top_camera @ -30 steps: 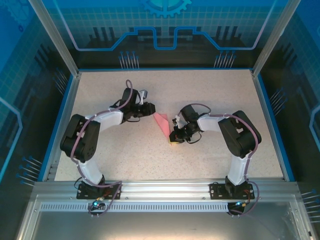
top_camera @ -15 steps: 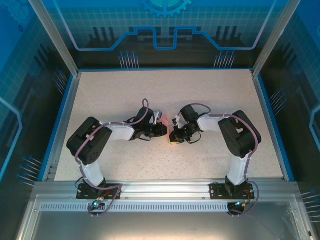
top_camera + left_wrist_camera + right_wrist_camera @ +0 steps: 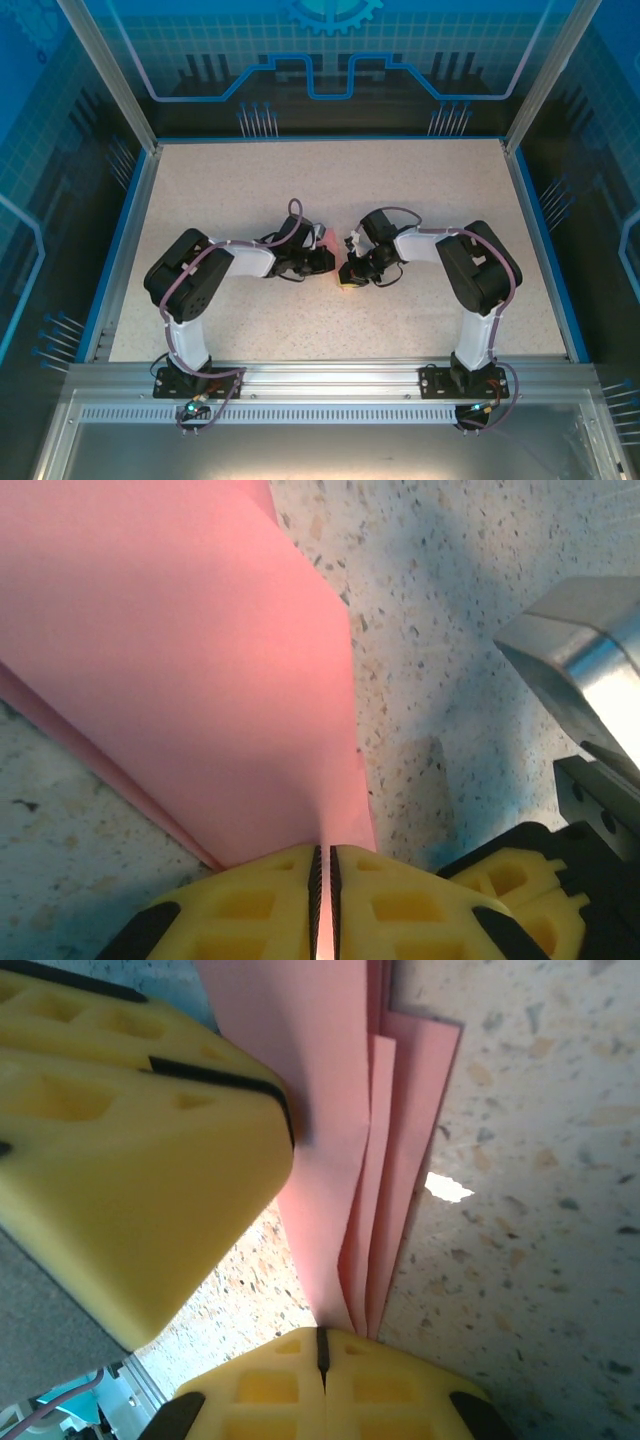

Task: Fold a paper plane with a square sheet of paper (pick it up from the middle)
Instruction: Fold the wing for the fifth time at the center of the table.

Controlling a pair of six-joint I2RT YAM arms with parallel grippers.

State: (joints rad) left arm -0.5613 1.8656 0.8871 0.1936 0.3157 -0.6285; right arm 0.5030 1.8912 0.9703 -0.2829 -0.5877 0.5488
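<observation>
On the left, left gripper (image 3: 320, 262): reaches in to mid-table. Up close, left gripper (image 3: 323, 880) is slightly open, its yellow fingers (image 3: 240, 905) a narrow slit apart, at an edge of the paper.
Folded pink paper (image 3: 180, 660): fans out from those fingers. One flat panel is on top and a lower layer's edge peeks out along its left side, low over the speckled table (image 3: 450, 630).
Paper from above: small pink patch (image 3: 322, 238) between the two wrists, at table centre.
Paper vs claws: gripped by the right claw only, the left claw at an edge, claws just beside each other.
Right gripper (image 3: 348, 280): clenched on the paper. On its own camera, right gripper (image 3: 322, 1355) has no gap at the jaws, and several layers of pink paper (image 3: 335, 1110) run straight out of the pinch.
Left finger (image 3: 130, 1160) on that camera: right against the paper's left face.
</observation>
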